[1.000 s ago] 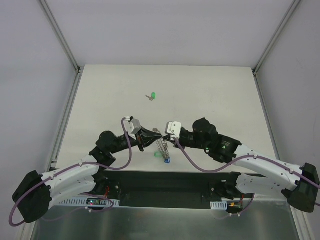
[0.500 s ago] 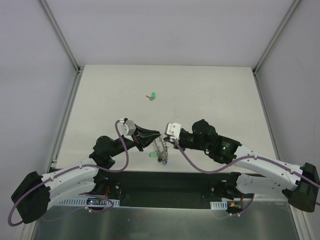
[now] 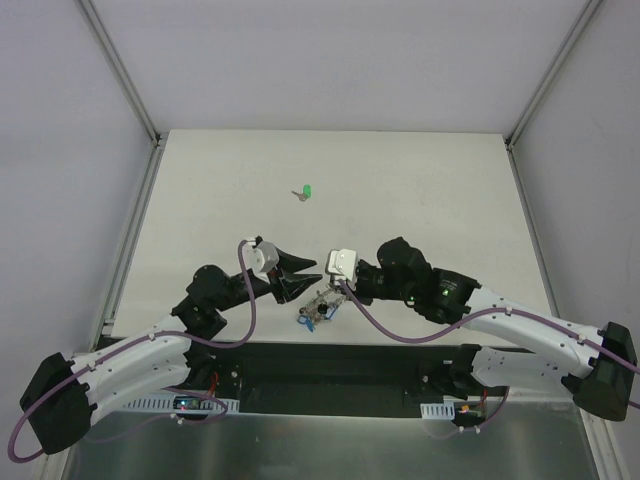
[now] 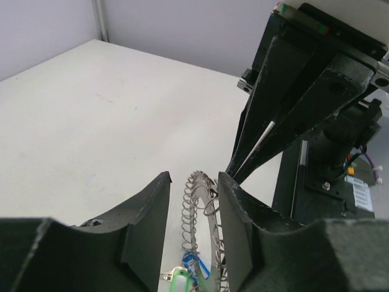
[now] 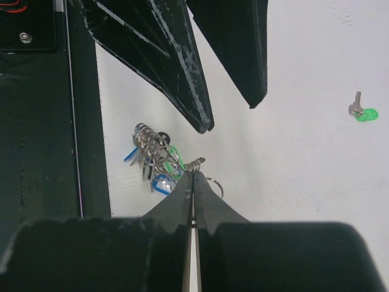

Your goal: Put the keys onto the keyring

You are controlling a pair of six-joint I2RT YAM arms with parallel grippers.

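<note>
Near the front edge of the table (image 3: 430, 190), the keyring (image 3: 319, 306) hangs clear of the left jaws, which are spread apart, while the right jaws are pressed together on a rim loop. The loose green key (image 3: 306, 191) lies well apart, farther out, and looks nearer the free left jaws.

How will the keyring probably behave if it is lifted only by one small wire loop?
The keyring itself looks like a coil of thin wire, so it probably bends. Its keys and wire loops hang loose and would likely swing. The right fingers seem to pinch only one thin loop, so the ring may pivot or slip.
</note>
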